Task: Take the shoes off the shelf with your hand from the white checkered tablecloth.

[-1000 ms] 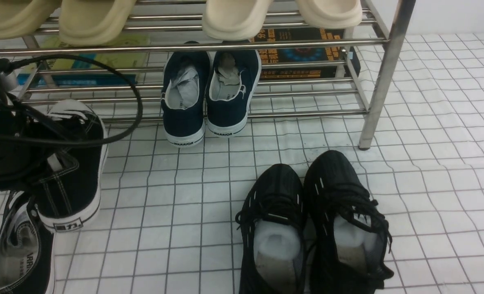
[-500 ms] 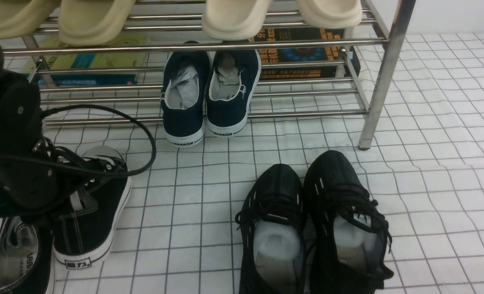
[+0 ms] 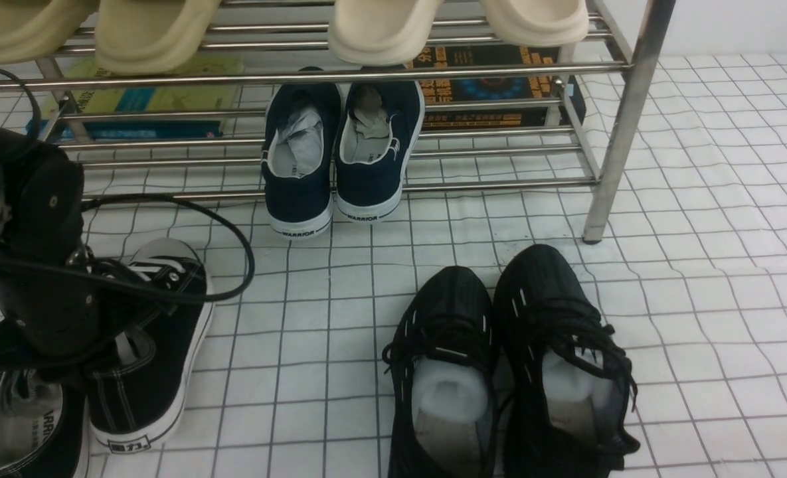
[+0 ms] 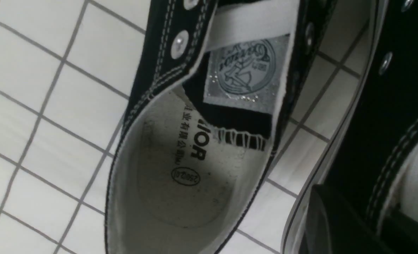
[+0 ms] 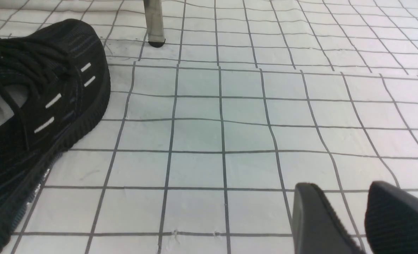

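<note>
The shoes are black canvas sneakers with white soles. One shoe (image 3: pixel 154 358) is at the front left of the white checkered tablecloth (image 3: pixel 699 279), and my left gripper (image 3: pixel 104 345) is shut on its collar. Whether its sole touches the cloth I cannot tell. The other shoe (image 3: pixel 28 431) lies beside it at the frame's corner. The left wrist view looks down into that lying shoe (image 4: pixel 180 158), with the held shoe (image 4: pixel 388 106) and one black finger (image 4: pixel 335 222) beside it. The steel shelf (image 3: pixel 625 119) stands behind. My right gripper (image 5: pixel 350 211) hovers open over bare cloth.
Navy slip-ons (image 3: pixel 340 153) sit on the shelf's lower rails, and beige slippers (image 3: pixel 380 26) are on the upper tier. All-black mesh sneakers (image 3: pixel 506 358) stand on the cloth at the front right. Books (image 3: pixel 493 86) lie behind the shelf. A black cable (image 3: pixel 234 265) loops off the left gripper.
My left gripper has brought the canvas shoe down and toward me, away from the shelf's lower rail, to a spot beside the other canvas shoe. Nothing else has moved.
</note>
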Action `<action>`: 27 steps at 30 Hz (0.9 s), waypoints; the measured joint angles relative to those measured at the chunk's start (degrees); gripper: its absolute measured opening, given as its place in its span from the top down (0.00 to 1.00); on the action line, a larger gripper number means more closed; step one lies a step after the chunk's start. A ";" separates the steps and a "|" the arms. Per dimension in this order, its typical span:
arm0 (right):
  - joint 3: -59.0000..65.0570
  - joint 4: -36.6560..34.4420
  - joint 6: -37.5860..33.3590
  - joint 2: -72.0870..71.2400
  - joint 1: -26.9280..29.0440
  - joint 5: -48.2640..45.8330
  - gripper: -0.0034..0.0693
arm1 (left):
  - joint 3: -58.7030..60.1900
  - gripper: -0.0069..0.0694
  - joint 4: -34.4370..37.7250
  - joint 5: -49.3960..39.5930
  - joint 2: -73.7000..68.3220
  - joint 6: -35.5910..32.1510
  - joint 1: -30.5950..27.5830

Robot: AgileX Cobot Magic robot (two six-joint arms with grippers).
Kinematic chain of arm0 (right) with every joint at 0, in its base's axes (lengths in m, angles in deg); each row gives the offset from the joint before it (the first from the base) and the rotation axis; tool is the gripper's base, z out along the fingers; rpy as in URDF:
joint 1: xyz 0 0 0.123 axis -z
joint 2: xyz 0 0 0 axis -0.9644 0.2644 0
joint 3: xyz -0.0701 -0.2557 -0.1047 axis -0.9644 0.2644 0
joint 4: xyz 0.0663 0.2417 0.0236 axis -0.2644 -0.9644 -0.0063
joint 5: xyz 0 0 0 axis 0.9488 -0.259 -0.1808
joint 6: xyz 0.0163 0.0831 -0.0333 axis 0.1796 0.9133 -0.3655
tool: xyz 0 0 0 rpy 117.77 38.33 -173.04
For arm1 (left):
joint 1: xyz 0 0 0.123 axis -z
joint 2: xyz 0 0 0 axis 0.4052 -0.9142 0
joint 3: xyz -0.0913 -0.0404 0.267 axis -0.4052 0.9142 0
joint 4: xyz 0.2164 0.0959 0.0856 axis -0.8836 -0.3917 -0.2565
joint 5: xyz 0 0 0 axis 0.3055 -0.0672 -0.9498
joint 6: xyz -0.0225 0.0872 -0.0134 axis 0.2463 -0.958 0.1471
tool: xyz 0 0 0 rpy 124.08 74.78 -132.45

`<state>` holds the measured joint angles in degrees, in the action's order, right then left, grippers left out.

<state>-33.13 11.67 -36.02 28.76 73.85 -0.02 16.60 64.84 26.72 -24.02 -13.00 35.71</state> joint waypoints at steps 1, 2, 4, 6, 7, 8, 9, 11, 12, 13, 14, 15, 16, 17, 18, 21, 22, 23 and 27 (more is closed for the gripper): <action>0.00 0.00 0.00 0.00 0.00 0.00 0.62 | 0.00 0.87 -0.11 -0.21 0.00 -0.38 0.00; 0.00 0.00 0.00 0.00 0.00 0.00 0.62 | 0.00 0.87 -0.17 -0.48 0.00 -0.75 0.00; 0.00 0.00 0.00 0.00 0.00 0.00 0.62 | 0.00 0.84 -0.17 -1.22 0.00 -1.85 0.00; 0.00 0.00 0.00 0.00 0.00 0.00 0.62 | 0.00 0.79 -0.17 -3.18 0.00 -3.49 0.00; 0.00 0.00 0.00 0.00 0.00 0.00 0.62 | 0.00 0.77 -0.17 -3.75 0.00 -3.96 0.00; 0.00 0.00 0.00 0.00 0.00 0.00 0.62 | 0.00 0.76 -0.17 -3.86 0.00 -4.21 0.00; 0.00 0.00 0.00 0.00 0.00 0.00 0.62 | 0.00 0.71 -0.25 -4.65 0.00 -4.94 0.00; 0.00 0.00 0.00 0.00 0.00 0.00 0.62 | 0.00 0.65 -0.83 -4.85 0.21 -5.65 0.00; 0.00 0.00 0.00 0.00 0.00 0.00 0.62 | 0.00 0.64 -0.88 -4.85 0.35 -5.84 0.00; 0.00 0.00 0.00 0.00 0.00 0.00 0.62 | -0.26 0.61 -0.93 -5.02 1.12 -6.50 0.00; 0.00 0.00 0.00 0.00 0.00 0.00 0.62 | -0.78 0.59 -0.93 -5.45 2.36 -7.29 0.00; 0.00 0.00 0.00 0.00 0.00 0.00 0.62 | -1.13 0.58 -0.93 -5.69 3.14 -7.88 0.00; 0.00 0.00 0.00 0.00 0.00 0.00 0.62 | -1.90 0.58 -0.93 -6.38 4.89 -9.53 0.00; 0.00 0.00 0.00 0.00 0.00 0.00 0.62 | -2.32 0.59 -0.93 -6.82 6.19 -10.96 0.00; 0.00 0.00 0.00 0.00 0.00 0.00 0.62 | -2.90 0.60 -0.86 -7.57 7.97 -12.93 0.00; 0.00 0.00 0.00 0.00 0.00 0.00 0.62 | -3.50 0.66 0.02 -10.38 13.74 -18.84 0.00; 0.00 0.00 0.00 0.00 0.00 0.00 0.62 | -3.38 0.69 0.68 -11.28 15.66 -20.35 0.00; 0.00 0.00 0.00 0.00 0.00 0.00 0.62 | -3.15 0.71 1.26 -11.81 17.25 -21.34 0.00; 0.00 0.00 0.00 0.00 0.00 0.00 0.62 | 0.64 0.85 6.57 -12.34 26.04 -26.34 0.00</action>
<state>-33.13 11.67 -36.02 28.76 73.85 -0.02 17.23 71.41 14.38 2.01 -39.34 35.71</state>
